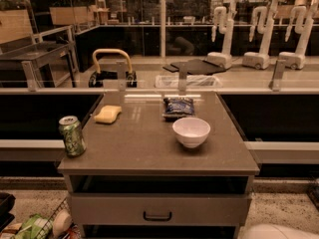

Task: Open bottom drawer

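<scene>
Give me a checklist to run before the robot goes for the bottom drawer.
1. Drawer shut: ok.
2. Handle unobstructed: ok.
3. Hand in view: not ok; only a white robot part shows at the bottom right corner.
4. Another drawer below this one: cannot tell, the picture ends there.
5. Bowl and can upright on top: ok.
6. Clutter at lower left clear of the drawer's path: cannot tell.
</scene>
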Robot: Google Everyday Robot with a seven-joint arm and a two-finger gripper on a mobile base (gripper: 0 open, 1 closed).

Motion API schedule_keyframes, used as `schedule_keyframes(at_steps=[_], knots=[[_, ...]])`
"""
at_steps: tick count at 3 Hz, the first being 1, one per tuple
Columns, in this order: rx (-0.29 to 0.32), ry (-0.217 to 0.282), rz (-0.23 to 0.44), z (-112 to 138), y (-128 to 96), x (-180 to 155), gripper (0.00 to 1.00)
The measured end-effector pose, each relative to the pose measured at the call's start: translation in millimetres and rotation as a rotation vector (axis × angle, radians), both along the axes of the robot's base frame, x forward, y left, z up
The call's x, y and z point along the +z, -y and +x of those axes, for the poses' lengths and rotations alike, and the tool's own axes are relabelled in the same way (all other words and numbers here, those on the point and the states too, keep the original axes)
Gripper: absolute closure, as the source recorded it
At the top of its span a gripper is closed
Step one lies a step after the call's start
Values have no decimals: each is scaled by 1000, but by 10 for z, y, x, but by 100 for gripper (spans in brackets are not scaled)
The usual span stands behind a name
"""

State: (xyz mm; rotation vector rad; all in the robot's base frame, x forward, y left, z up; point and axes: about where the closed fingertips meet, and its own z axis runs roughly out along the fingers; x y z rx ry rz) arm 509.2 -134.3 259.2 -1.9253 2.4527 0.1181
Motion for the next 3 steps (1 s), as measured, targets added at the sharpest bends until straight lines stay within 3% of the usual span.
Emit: schedule_keyframes(at_steps=[1,2,3], knots=[[48,172,183,67,253,-351,0],[84,263,268,109,273,-484,0],[195,329,254,227,282,-518,0]])
